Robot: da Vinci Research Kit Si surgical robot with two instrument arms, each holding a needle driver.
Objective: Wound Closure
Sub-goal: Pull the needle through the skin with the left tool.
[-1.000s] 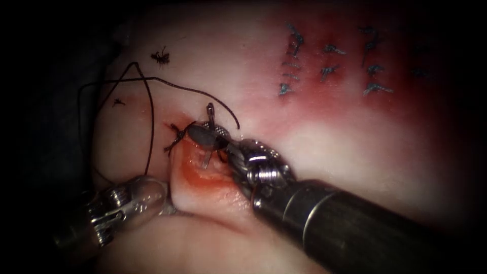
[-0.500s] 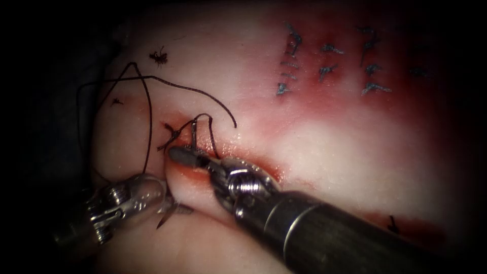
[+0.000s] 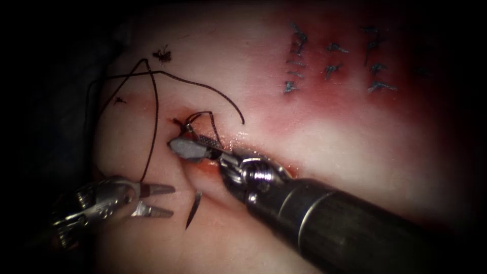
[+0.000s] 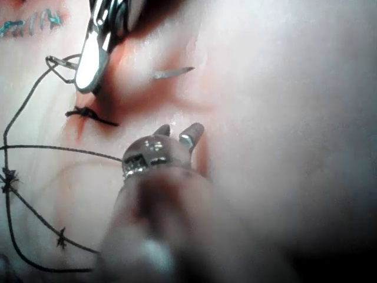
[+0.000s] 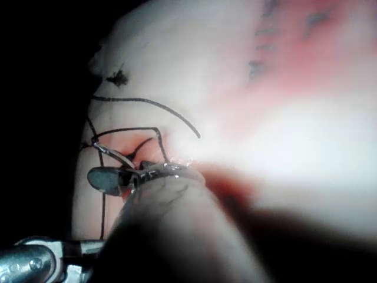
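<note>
Left pincer has let go, now apart, empty | right pincer clamped on needle tail

No readable text, label, brand or number showed anywhere. The only signs were rows of short blue-green stitches in the tissue, well beyond the cut; they spelled nothing legible.

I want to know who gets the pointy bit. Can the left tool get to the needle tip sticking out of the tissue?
Probably yes. The left tool has its jaws open and holds nothing, and the needle tip pokes out of the tissue just beside it, left of the cut, with nothing between. The right tool grips the needle's other end.
</note>
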